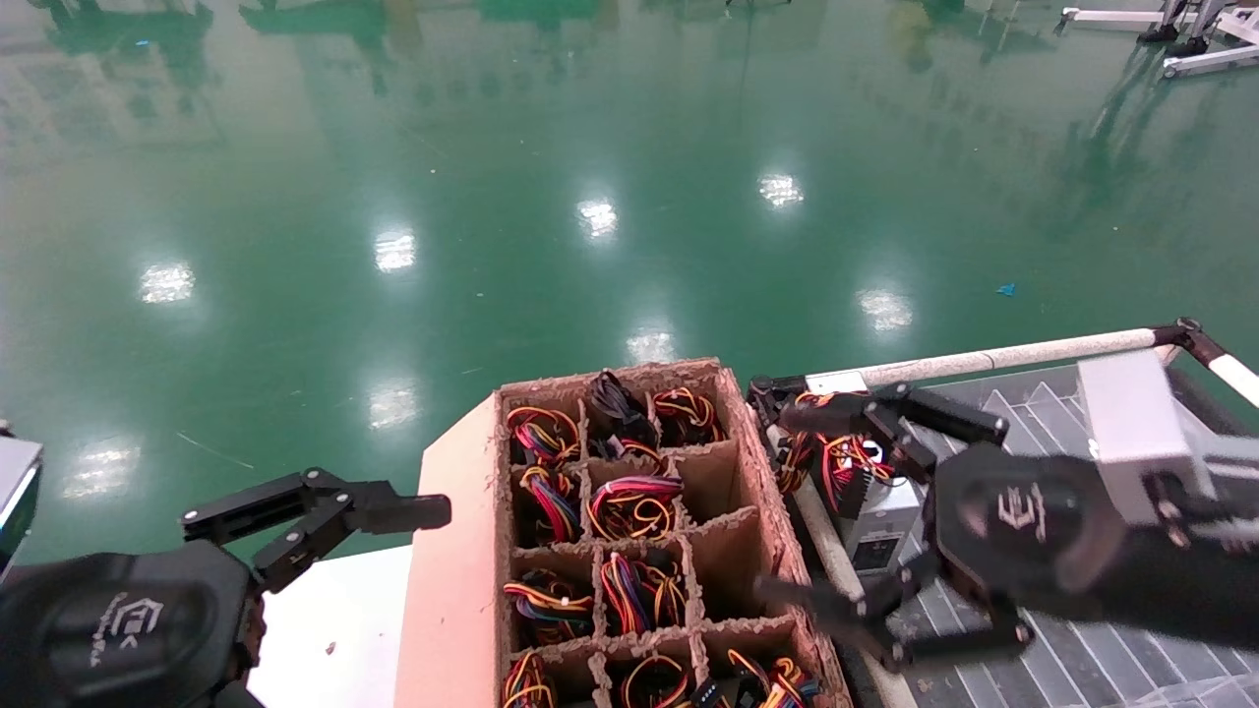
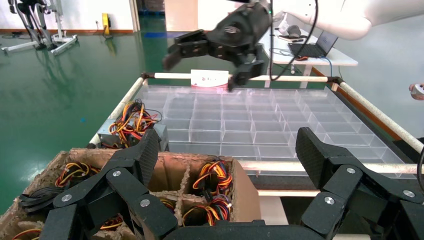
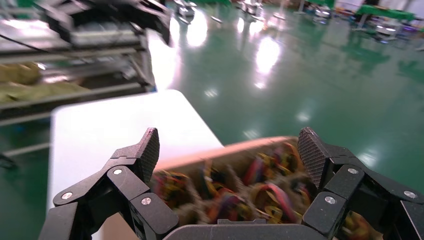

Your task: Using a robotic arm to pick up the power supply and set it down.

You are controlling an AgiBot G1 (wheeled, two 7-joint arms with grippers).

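A power supply (image 1: 878, 519), a small grey metal box with a bundle of red, yellow and black wires (image 1: 831, 460), lies at the far left corner of the clear tray, just right of the cardboard box. In the left wrist view this power supply (image 2: 131, 126) lies below my right arm. My right gripper (image 1: 779, 501) hovers over it, open, with one finger on each side and nothing held. In its own view the right gripper (image 3: 230, 147) looks across the box. My left gripper (image 2: 230, 150) stands open at the box's left, empty, one finger (image 1: 393, 511) showing.
The cardboard box (image 1: 457, 551) has a grid of cells, several holding wire bundles and some bare. The clear divided tray (image 2: 250, 117) sits in a white-railed frame (image 1: 1003, 356). A white table (image 1: 334, 619) lies under the box. Green floor surrounds everything.
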